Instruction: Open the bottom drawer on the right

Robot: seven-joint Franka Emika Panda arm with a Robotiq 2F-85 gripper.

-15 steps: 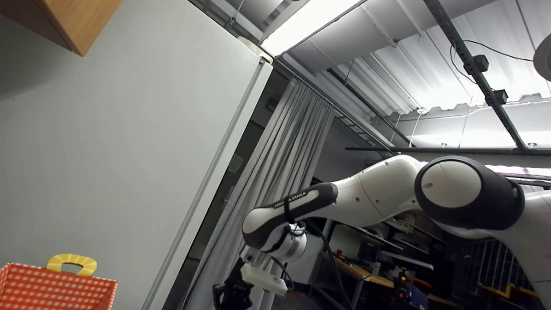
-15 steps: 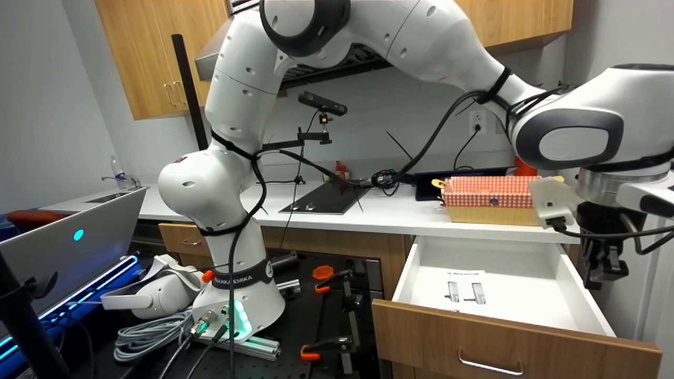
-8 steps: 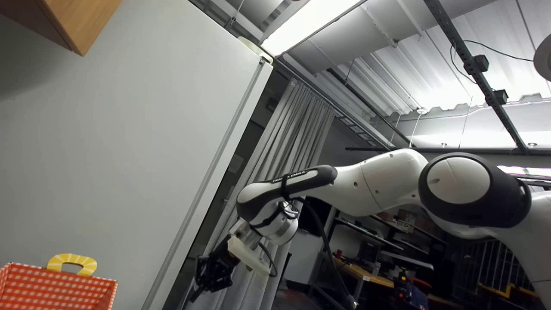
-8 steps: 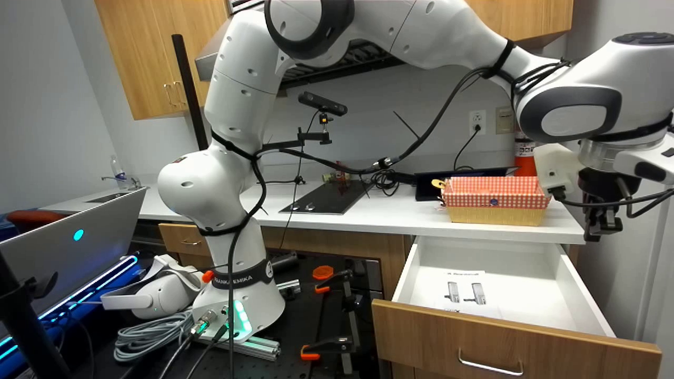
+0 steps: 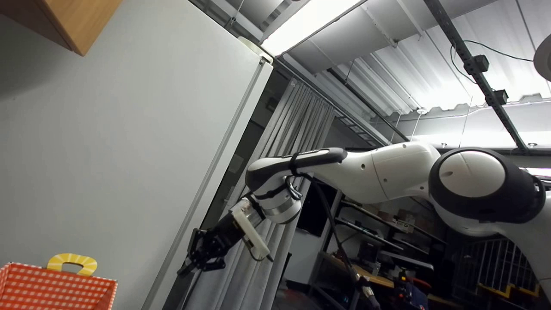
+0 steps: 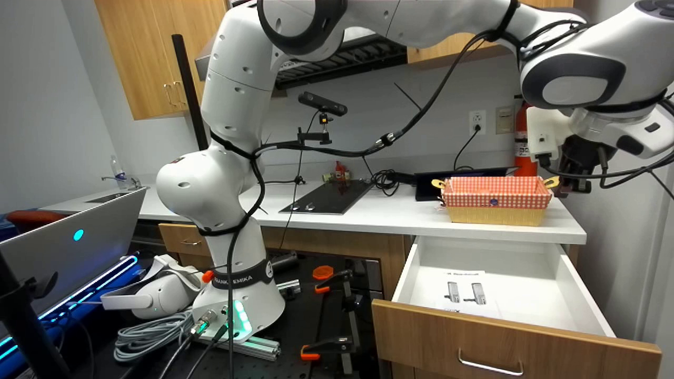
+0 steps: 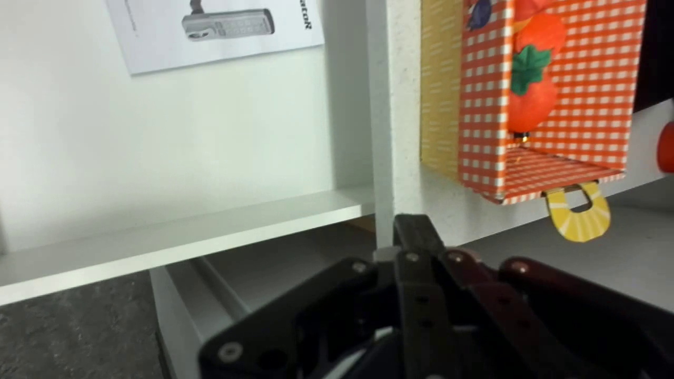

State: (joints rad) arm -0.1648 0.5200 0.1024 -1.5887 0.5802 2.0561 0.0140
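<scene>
Nearest in the wrist view: gripper (image 7: pixel 419 231), fingers pressed together. In an exterior view, laptop (image 6: pixel 63 258) up front, lit logo too blurry to ID; then the arm base (image 6: pixel 242 302), band reading FRANKA EMIKA, partly covered. Drawer (image 6: pixel 526 345): R of pic, under the worktop (image 6: pixel 379 220), pulled well out; can't tell if it's the bottom one. Its front faces the cam, long axis L–R, dipping slightly to R; handle (image 6: pixel 489 367) runs the same way, shown only in an exterior view. Paper (image 7: pixel 226 47) lies flat inside: 2 device pics in an exterior view, wrist view gets 1 + cut-off lettering, approx. "ator". Basket (image 6: pixel 500 210) on worktop, long side roughly along its edge; only the wrist view shows red-and-green items (image 7: pixel 534 102) in it. Far back: extinguisher (image 6: pixel 522 123), label illegible; curtain (image 5: pixel 280 129) in an exterior view.
</scene>
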